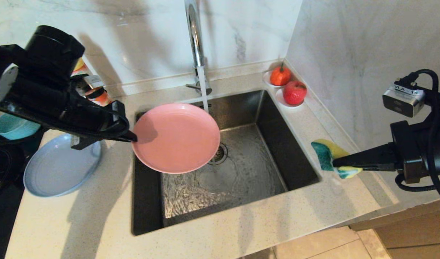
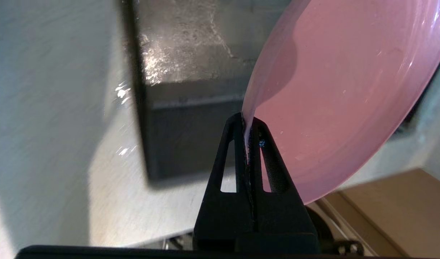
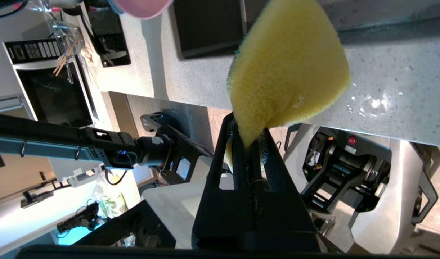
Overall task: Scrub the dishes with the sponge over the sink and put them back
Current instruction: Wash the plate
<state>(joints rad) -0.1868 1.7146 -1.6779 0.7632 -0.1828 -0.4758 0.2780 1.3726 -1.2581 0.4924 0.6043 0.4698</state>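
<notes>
Left gripper (image 1: 133, 137) is clamped on the rim of the pink plate (image 1: 176, 138), fingers (image 2: 241, 144) pinched tight on either side of the edge; plate is held up in the air over the left half of the sink (image 1: 270, 118), tilted so its face looks up and toward the camera. Stream from the tap (image 1: 195, 39) runs down just behind the plate's far rim and lands on the basin floor, which is wet and rippled around the drain (image 1: 220, 153). Right gripper (image 1: 334, 162) is squeezed down on the sponge (image 1: 331, 158), yellow body bulging out past the fingertips, green scouring side facing the sink; it hangs over the counter (image 1: 97, 223) just right of the sink's right edge, well apart from the plate. Pale blue plate (image 1: 59, 167) lies flat on the counter left of the sink, partly under the left arm. Teal bowl (image 1: 13, 127) sits further left, only its top edge hidden behind that arm. Two red fruits (image 1: 294, 92) on small white saucers sit in the back right corner beside the sink
</notes>
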